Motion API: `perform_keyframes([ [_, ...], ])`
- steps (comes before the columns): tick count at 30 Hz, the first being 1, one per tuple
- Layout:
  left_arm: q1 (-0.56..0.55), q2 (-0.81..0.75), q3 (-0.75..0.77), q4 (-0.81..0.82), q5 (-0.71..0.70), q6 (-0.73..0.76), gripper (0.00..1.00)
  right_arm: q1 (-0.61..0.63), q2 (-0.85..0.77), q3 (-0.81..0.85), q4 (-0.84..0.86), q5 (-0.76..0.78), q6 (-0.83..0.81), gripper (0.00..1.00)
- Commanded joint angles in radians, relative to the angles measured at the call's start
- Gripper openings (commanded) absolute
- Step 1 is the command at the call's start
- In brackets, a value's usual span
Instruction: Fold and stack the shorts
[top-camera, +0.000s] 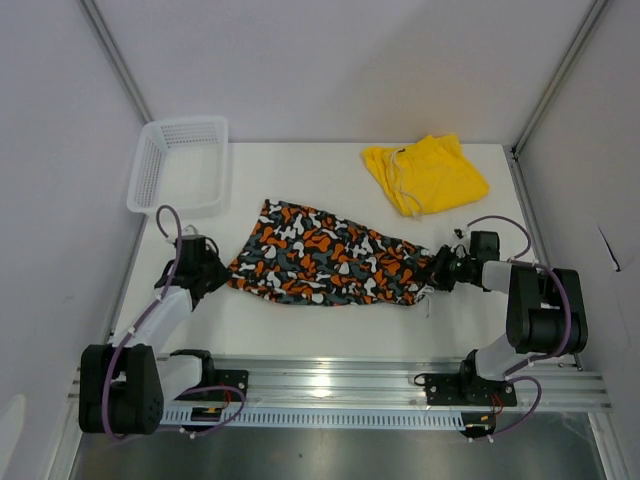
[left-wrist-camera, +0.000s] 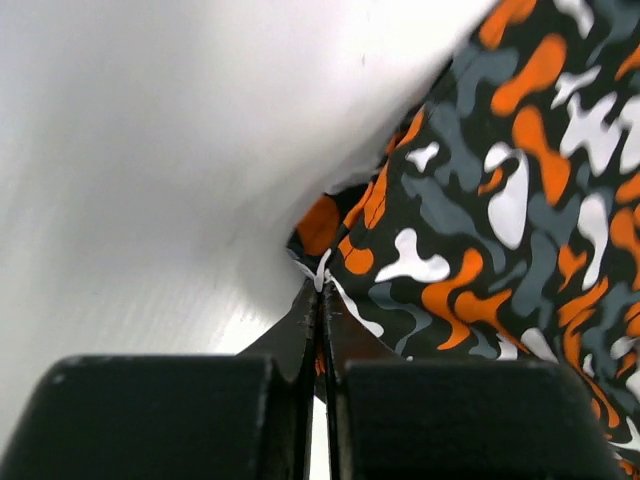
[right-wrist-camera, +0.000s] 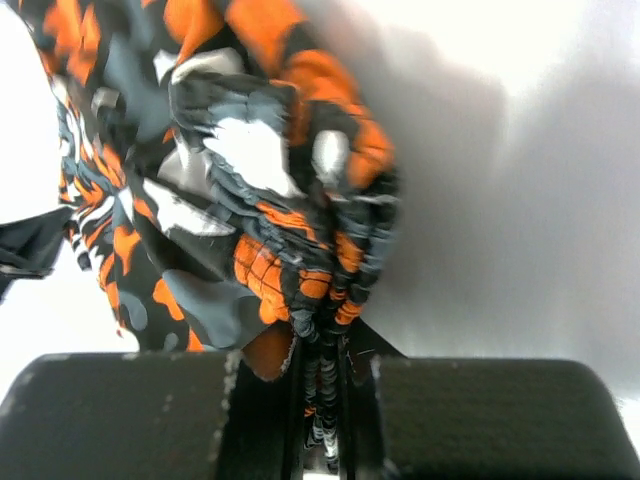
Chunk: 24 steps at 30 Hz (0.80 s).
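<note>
Left gripper (left-wrist-camera: 320, 297) and right gripper (right-wrist-camera: 322, 338) each clamp an end of the patterned shorts (top-camera: 330, 258); straighten them on the table, then let go.

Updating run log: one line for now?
left gripper shut on patterned orange-black-white fabric shorts | right gripper shut on their other end | yellow fabric shorts lying apart
</note>
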Motion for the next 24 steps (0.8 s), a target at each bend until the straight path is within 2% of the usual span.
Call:
perform_keyframes([
  [1, 0.102, -0.055, -0.016, 0.041, -0.008, 0.006, 0.00, -0.084, 0.041, 0.048, -0.094, -0.118, 0.011, 0.00],
  [4, 0.149, -0.071, -0.030, 0.052, -0.002, 0.005, 0.00, -0.130, 0.041, 0.058, -0.128, -0.108, -0.012, 0.00],
  [10, 0.150, -0.074, -0.038, 0.076, 0.055, 0.054, 0.00, -0.115, 0.047, 0.052, -0.105, -0.125, -0.015, 0.00],
  [12, 0.150, -0.094, -0.051, 0.088, 0.103, 0.068, 0.10, -0.102, 0.040, 0.052, -0.104, -0.117, -0.018, 0.00],
  [13, 0.150, -0.106, -0.056, 0.104, 0.117, 0.075, 0.21, -0.084, 0.035, 0.053, -0.108, -0.111, -0.023, 0.00],
  [14, 0.150, -0.132, -0.065, 0.107, 0.128, 0.074, 0.42, -0.073, 0.031, 0.055, -0.112, -0.100, -0.026, 0.00],
  [16, 0.149, -0.158, -0.068, 0.114, 0.143, 0.078, 0.60, -0.043, 0.020, 0.053, -0.112, -0.077, -0.037, 0.02],
  [17, 0.150, -0.187, -0.070, 0.119, 0.165, 0.077, 0.74, -0.032, 0.018, 0.053, -0.109, -0.076, -0.040, 0.03],
  [19, 0.147, -0.215, -0.073, 0.127, 0.196, 0.075, 0.83, -0.013, 0.011, 0.053, -0.108, -0.057, -0.049, 0.06],
  [21, 0.134, -0.248, -0.070, 0.121, 0.214, 0.072, 0.84, 0.014, -0.002, 0.053, -0.108, -0.040, -0.053, 0.11],
  [24, 0.056, -0.276, -0.044, 0.076, 0.179, 0.075, 0.84, 0.057, -0.034, 0.053, -0.104, -0.001, -0.056, 0.31],
])
